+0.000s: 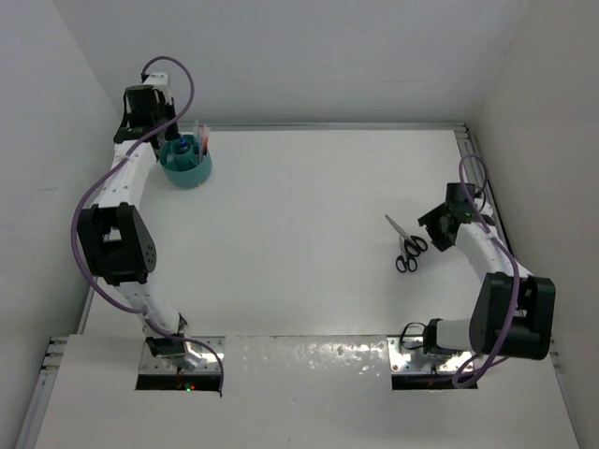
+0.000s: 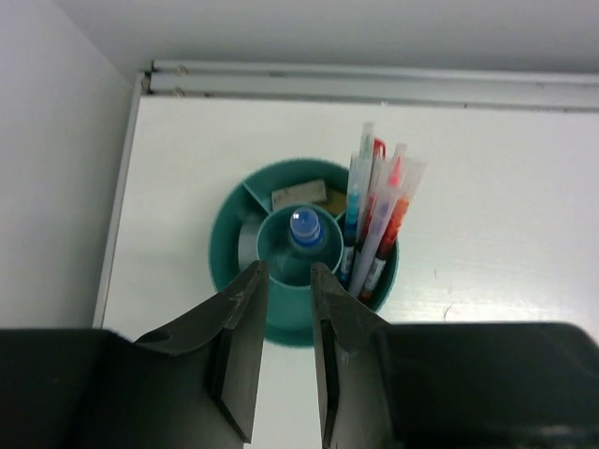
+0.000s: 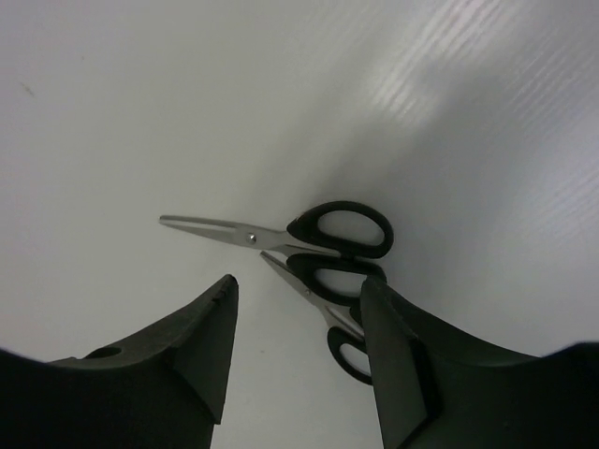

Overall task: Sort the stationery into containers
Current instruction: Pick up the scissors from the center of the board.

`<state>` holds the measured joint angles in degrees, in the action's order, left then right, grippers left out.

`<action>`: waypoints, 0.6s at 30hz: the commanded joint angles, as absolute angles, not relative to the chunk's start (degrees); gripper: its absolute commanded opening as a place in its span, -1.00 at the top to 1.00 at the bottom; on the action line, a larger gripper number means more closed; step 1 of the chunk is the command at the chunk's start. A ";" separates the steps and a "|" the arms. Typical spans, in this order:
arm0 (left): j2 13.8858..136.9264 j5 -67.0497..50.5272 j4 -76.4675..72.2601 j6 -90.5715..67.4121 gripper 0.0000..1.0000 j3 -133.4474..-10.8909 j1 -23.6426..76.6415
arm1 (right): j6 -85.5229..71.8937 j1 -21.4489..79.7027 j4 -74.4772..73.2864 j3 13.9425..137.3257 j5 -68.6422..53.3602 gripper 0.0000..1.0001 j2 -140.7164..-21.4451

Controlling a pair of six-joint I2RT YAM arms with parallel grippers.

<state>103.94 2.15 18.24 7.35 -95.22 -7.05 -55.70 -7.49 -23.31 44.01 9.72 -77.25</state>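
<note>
The round teal tub (image 1: 187, 166) stands at the far left and sits in the middle of the left wrist view (image 2: 229, 243). It holds the blue-capped bottle (image 2: 305, 227) in its centre cup, the tan eraser (image 2: 299, 195) at the back, several red, grey and blue pens (image 2: 374, 220) upright on the right, and a pale roll (image 2: 248, 248) on the left. My left gripper (image 2: 288, 271) hovers above the tub's near rim, slightly open and empty. The black-handled scissors (image 1: 407, 248) lie flat on the right. My right gripper (image 3: 299, 285) is open just above them (image 3: 337, 229), with the handles by its right finger.
A metal rail (image 2: 374, 84) runs along the table's far edge just behind the tub, and the left wall (image 2: 47, 187) is close beside it. Another rail (image 1: 477, 178) lines the right edge near the right arm.
</note>
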 commanded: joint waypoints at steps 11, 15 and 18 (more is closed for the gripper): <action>102.13 1.14 20.39 6.94 0.53 -91.67 -5.98 | -64.42 -9.84 -18.90 37.97 18.01 0.18 -77.52; 101.95 1.32 20.48 6.77 0.53 -91.41 -5.98 | -61.62 -10.02 -16.26 37.79 16.09 0.25 -80.41; 102.04 1.49 20.39 6.77 0.53 -91.41 -6.06 | -60.73 -10.02 -16.26 37.97 13.11 0.29 -81.74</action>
<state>103.94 1.28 21.54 7.22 -91.26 -6.46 -62.52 -9.67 -18.02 36.25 14.63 -80.82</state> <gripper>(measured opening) 0.235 0.359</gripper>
